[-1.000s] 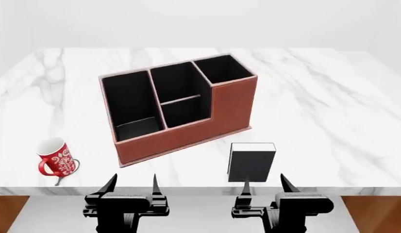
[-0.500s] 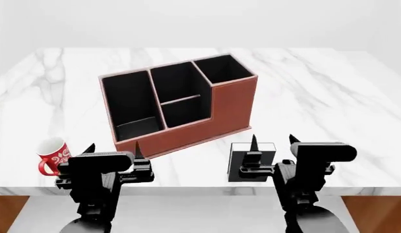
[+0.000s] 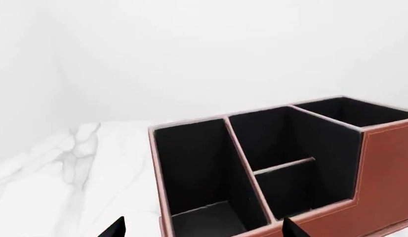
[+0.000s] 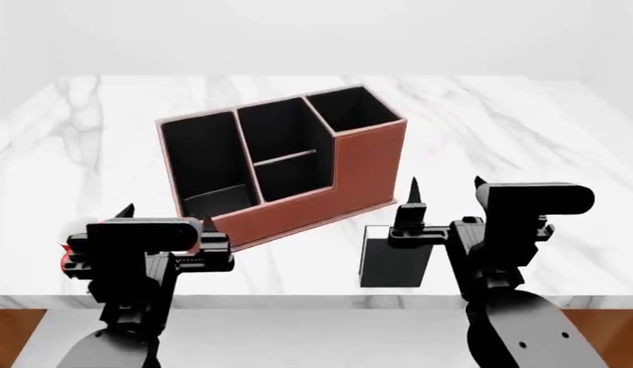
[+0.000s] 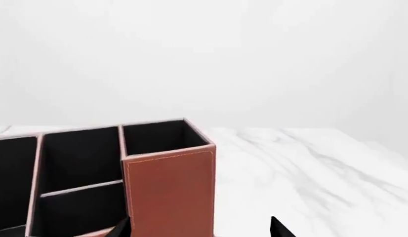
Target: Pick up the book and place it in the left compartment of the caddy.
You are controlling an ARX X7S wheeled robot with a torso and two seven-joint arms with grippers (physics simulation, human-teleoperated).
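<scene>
On the white marble table (image 4: 521, 146), both arms' jaws gape beside caddy (image 4: 296, 207) and book (image 4: 393, 264).

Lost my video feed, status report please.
Left claw and right claw open, empty. Small black rectangular book upright on white marble table, under right claw. Reddish-brown leather caddy beyond; long left compartment unobstructed.

no readable text, no labels, brands or numbers on the caddy (image 4: 296, 215) or book (image 4: 393, 264)
</scene>
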